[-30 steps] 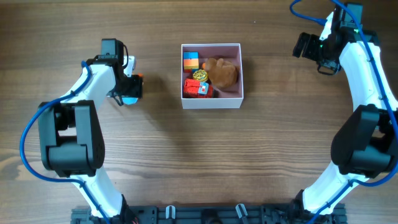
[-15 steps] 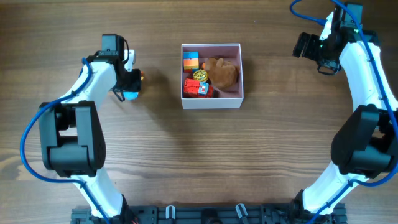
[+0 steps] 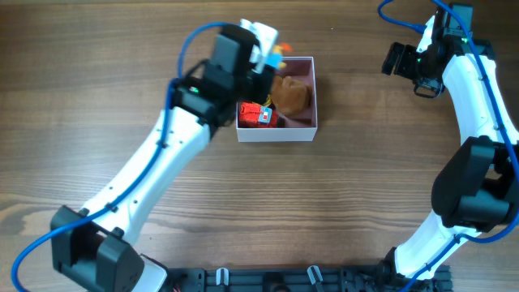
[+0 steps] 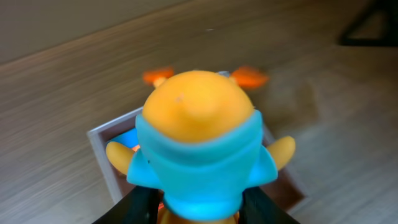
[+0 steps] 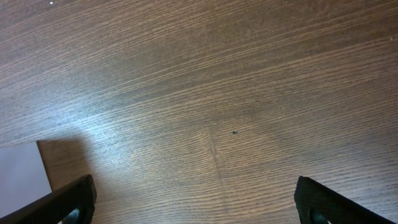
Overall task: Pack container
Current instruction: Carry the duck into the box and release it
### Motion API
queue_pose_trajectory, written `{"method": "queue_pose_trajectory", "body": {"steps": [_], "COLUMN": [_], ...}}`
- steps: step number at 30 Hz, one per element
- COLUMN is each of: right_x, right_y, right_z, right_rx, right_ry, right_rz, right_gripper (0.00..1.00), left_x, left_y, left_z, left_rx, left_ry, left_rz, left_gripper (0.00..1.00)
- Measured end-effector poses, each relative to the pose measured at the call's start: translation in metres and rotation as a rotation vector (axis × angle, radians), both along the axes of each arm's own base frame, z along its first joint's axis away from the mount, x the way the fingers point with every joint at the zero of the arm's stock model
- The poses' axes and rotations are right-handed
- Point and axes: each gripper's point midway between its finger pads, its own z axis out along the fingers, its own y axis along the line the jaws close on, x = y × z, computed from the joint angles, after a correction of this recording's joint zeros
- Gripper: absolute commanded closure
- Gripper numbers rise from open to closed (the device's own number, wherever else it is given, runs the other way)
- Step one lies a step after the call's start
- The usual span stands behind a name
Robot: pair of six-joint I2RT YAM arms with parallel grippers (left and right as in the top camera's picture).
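The container (image 3: 313, 101) is a square white box with a dusty-pink inside at the table's back middle. It holds a brown plush (image 3: 292, 95) and a red toy (image 3: 258, 115); other contents are hidden under my left arm. My left gripper (image 3: 263, 50) is over the box's back left corner, shut on an orange and light-blue toy figure (image 4: 199, 146), whose orange parts show in the overhead view (image 3: 279, 50). The box rim (image 4: 102, 149) shows below the toy in the left wrist view. My right gripper (image 3: 399, 61) is open and empty at the far right, over bare wood (image 5: 199, 124).
A white corner of the container (image 5: 22, 177) shows at the left edge of the right wrist view. A black rail (image 3: 268, 280) runs along the table's front edge.
My left arm has swung from the left side of the table to over the container's back left corner, carrying the orange and blue toy. The right arm has not moved.
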Motion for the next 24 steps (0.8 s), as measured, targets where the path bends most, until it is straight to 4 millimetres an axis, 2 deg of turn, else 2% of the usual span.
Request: {"method": "queue_pose_trajectory", "body": {"steps": [1,3,4,6,7,9,13,15,17,19,20,22,24], "right_x": [0.000,0.000,0.000,0.000,0.000,0.000,0.000,0.000,0.000,0.000,0.000,0.000,0.000], "right_y": [0.000,0.000,0.000,0.000,0.000,0.000,0.000,0.000,0.000,0.000,0.000,0.000,0.000], "right_z": [0.000,0.000,0.000,0.000,0.000,0.000,0.000,0.000,0.000,0.000,0.000,0.000,0.000], "right_rx": [0.000,0.000,0.000,0.000,0.000,0.000,0.000,0.000,0.000,0.000,0.000,0.000,0.000], "right_ry": [0.000,0.000,0.000,0.000,0.000,0.000,0.000,0.000,0.000,0.000,0.000,0.000,0.000], "right_rz": [0.000,0.000,0.000,0.000,0.000,0.000,0.000,0.000,0.000,0.000,0.000,0.000,0.000], "right_gripper": [0.00,0.00,0.00,0.00,0.00,0.00,0.00,0.00,0.00,0.00,0.00,0.00,0.00], "left_x": [-0.007,-0.009,-0.008,-0.006,-0.005,-0.003,-0.002,-0.003,-0.003,0.000,0.002,0.014,0.029], "left_y": [-0.020,-0.039,-0.044,-0.047,-0.048,-0.049,-0.049,-0.049,-0.048,-0.044,-0.041,-0.024,0.004], "left_z": [-0.001,-0.007,-0.017,-0.034,-0.044,-0.063,-0.071,-0.072,-0.072,-0.072,-0.072,-0.072,-0.073], "left_rx": [-0.007,-0.016,-0.008,0.012,0.023,0.041,0.068,0.083,0.089,0.093,0.094,0.105,0.119], "left_ry": [-0.008,-0.013,0.000,0.030,0.047,0.082,0.086,0.083,0.080,0.077,0.077,0.071,0.070], "left_rz": [-0.041,-0.075,-0.083,-0.085,-0.085,-0.082,-0.101,-0.115,-0.120,-0.116,-0.105,-0.038,0.089], "left_gripper": [0.54,0.53,0.53,0.51,0.41,0.41,0.39,0.38,0.30,0.20,0.09,0.00,0.00]}}
